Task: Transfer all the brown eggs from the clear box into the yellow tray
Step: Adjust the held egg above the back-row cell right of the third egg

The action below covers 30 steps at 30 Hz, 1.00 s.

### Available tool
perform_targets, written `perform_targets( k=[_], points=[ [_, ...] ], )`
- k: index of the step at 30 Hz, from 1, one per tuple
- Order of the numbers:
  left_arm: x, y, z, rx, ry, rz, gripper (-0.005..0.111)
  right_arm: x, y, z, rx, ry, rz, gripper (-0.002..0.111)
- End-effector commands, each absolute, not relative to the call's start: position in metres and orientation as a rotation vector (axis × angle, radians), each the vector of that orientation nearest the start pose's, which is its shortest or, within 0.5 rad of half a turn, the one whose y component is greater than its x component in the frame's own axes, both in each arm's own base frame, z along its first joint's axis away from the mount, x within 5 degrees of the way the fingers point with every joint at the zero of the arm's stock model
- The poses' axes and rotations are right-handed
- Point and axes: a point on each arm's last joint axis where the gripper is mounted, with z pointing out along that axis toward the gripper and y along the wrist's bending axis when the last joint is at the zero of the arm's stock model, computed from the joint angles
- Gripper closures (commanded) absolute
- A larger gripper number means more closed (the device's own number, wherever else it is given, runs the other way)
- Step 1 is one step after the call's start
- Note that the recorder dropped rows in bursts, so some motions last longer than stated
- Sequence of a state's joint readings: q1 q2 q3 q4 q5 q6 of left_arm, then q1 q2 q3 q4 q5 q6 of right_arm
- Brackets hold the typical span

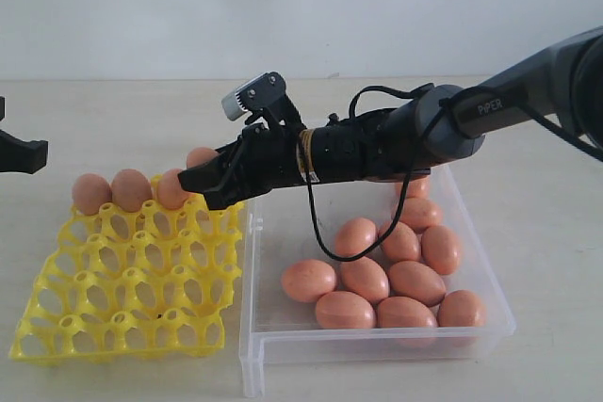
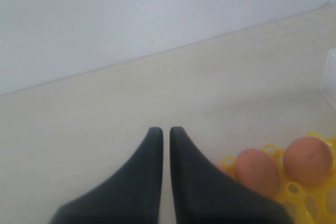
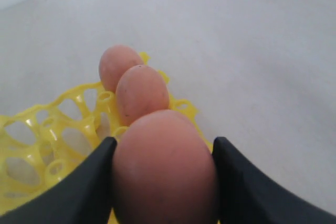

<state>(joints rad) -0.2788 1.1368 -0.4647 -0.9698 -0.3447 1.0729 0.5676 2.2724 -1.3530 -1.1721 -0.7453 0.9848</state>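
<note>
Gripping brown egg (image 3: pixel 164 166) | right gripper (image 3: pixel 164 145) | yellow tray (image 1: pixel 118 350) back edge | possibly touching

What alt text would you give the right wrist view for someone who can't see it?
A brown egg fills the foreground, pinched between the right gripper's two black fingers. Beyond it, two more eggs sit in the yellow tray on a pale table.
</note>
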Motion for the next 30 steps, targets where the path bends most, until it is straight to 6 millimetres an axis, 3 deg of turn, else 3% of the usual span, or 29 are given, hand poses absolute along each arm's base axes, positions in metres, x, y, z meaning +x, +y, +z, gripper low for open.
perform_targets(
  k=[1,30],
  points=[
    [0.216,-0.0349,0.2416,0.199,1.937,0.175,0.103,0.3557,0.2895,0.0898,-1.066,1.914,0.929,0.068],
    [0.2161,-0.0347,0.2417,0.198,1.935,0.177,0.103,0.3564,0.29,0.0912,-1.031,1.917,0.95,0.068]
  ],
)
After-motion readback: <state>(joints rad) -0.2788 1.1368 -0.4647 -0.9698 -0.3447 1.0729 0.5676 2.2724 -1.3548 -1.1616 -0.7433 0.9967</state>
